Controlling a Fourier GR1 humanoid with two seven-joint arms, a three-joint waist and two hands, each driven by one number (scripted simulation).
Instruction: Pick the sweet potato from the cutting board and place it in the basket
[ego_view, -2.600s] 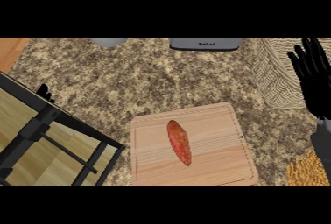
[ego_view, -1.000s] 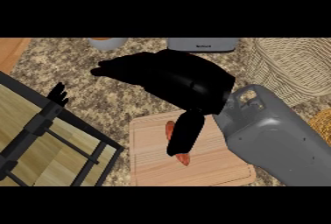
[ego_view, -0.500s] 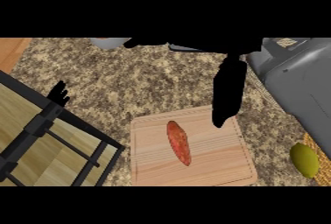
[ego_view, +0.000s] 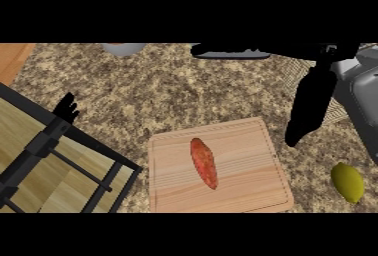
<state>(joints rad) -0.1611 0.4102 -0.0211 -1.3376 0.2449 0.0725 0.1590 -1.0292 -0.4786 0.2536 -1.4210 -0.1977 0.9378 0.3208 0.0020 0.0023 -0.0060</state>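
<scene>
Retreat of the right robot hand (ego_view: 310, 107) is the main change: a sec ago it hung low over the cutting board (ego_view: 244, 170), covering most of the sweet potato (ego_view: 204, 162); half a sec ago it had already lifted up and to the right, and now it sits further right again, off the board's right edge, over the speckled tabletop (ego_view: 170, 95). Fingers look straight and pointing down toward the board's upper right corner, nothing between them, so it's open w/ no hold on anything.

Sweet potato hasn't shifted vs. any earlier pic: lying flat, lengthwise, slightly left of the board's centre, fully exposed again. So no pick happened; my read is the pass over it came to nothing and the grasp step is still to do.

Wicker basket (ego_view: 314, 80) is at the upper right, mostly hidden behind the right hand and grey forearm (ego_view: 362, 90); only a bit of weave shows. It's well apart from the board.

Yellow lemon (ego_view: 347, 182) on the tabletop right of the board is fully in view now the arm has moved off it.

Left robot hand (ego_view: 68, 107) at the left edge above the dark rack (ego_view: 66, 160), fingers up, resting, open, same spot as before.

Task progress: approx. nil; the hand must come back down over the potato.
</scene>
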